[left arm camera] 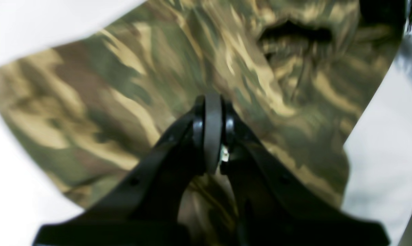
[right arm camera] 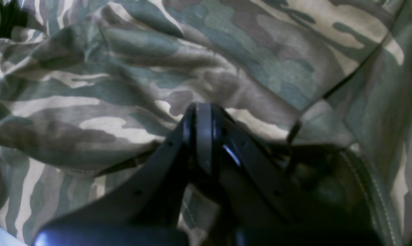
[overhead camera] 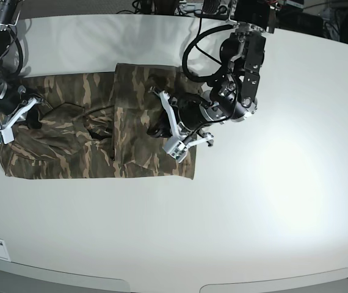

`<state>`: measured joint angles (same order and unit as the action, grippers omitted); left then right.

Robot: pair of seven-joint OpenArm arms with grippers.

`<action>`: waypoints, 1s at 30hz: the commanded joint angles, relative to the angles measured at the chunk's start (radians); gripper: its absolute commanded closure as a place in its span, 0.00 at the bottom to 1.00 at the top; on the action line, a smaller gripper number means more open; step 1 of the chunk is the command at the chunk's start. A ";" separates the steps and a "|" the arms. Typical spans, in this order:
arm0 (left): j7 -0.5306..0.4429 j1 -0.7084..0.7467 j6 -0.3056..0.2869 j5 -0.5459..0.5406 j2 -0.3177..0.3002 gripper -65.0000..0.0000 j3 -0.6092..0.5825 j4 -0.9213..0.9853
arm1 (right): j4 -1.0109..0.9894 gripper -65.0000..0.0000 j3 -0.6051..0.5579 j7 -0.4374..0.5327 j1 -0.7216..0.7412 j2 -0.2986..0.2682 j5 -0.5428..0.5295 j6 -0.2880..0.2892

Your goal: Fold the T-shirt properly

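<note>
At the table's [overhead camera: 271,201] far left the right gripper [right arm camera: 204,112] hung well above the T-shirt [overhead camera: 94,143], fingers pressed together; whether any cloth was caught between them could not be told. The T-shirt lay spread across the left half of the white table, its right part folded over into a doubled panel. Over that panel's right edge hovered the left gripper [left arm camera: 212,106], fingers likewise closed tight, blurred camouflage cloth beneath them.

Left wrist view smears the T-shirt [left arm camera: 192,68] with blur.
</note>
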<state>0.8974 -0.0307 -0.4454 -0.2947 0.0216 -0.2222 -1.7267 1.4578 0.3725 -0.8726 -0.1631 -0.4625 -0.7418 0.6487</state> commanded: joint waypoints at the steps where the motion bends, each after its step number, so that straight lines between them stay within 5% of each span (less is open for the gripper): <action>1: -0.030 -0.017 -0.002 0.004 -0.002 1.00 -0.019 0.000 | 0.005 1.00 -0.002 -0.029 0.001 -0.014 0.013 0.006; 7: -0.066 -0.017 0.080 0.108 -0.049 1.00 -0.044 0.072 | 0.006 1.00 -0.001 -0.029 0.014 -0.018 0.004 0.006; 11: -0.087 -0.017 0.084 0.111 -0.108 1.00 -0.044 0.116 | 0.006 0.98 0.001 -0.029 0.032 -0.018 0.005 0.006; 20: -0.104 -0.014 0.084 0.100 -0.163 1.00 -0.043 0.167 | 0.006 0.49 0.002 -0.097 0.149 -0.023 -0.098 0.006; 27: -0.105 -0.014 0.084 0.103 -0.184 1.00 -0.043 0.167 | 0.007 0.49 0.128 -0.116 0.230 -0.024 -0.103 -0.010; 30: -0.105 -0.014 0.085 0.103 -0.200 1.00 -0.043 0.167 | 0.006 0.48 0.201 -0.115 0.240 -0.050 -0.039 -0.066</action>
<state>0.6991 -0.0471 -0.3851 -0.2653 -0.1558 -0.2691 -1.5700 1.4509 0.5644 -1.0065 0.0593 -0.4835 -0.7597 0.5774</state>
